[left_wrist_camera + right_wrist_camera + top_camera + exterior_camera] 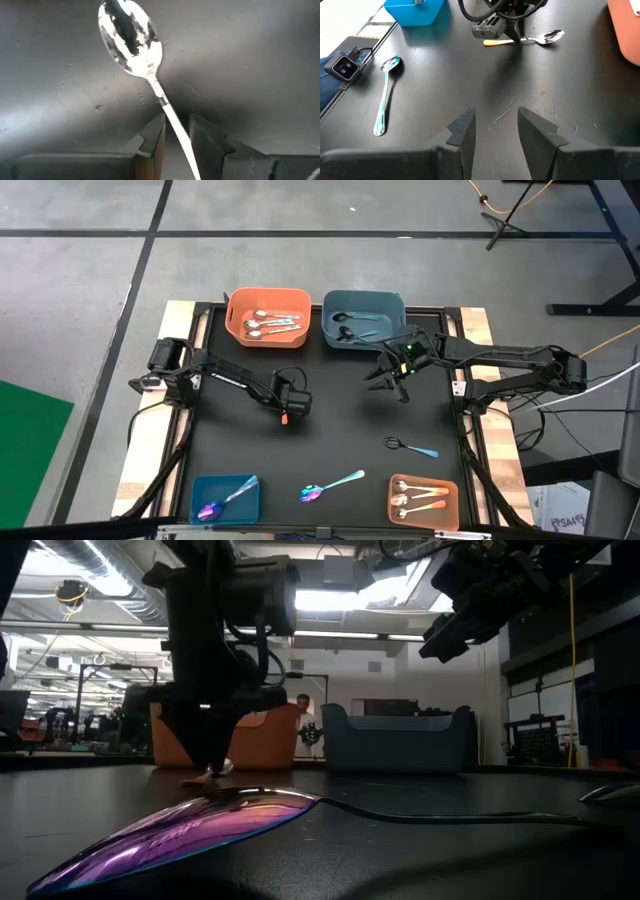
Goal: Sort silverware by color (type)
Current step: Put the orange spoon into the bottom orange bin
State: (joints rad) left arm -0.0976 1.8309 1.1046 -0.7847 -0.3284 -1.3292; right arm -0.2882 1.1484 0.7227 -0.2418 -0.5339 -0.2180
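Most spoons already sit in the four bins [267, 302] at the worktop's [330, 400] corners. Three are left: the left gripper [176, 135], jaws open around an orange-handled spoon [131, 35] at centre; the iridescent spoon [330, 485] at six o'clock; the black spoon [410, 447] at four. The right gripper [495, 122] hovers, jaws apart.

four bins [268, 299] on black table [330, 400]

From my left claw's [176, 137] camera, the silver spoon's [131, 37] handle end runs off the edge, its orange tip unseen; bin contents out of view
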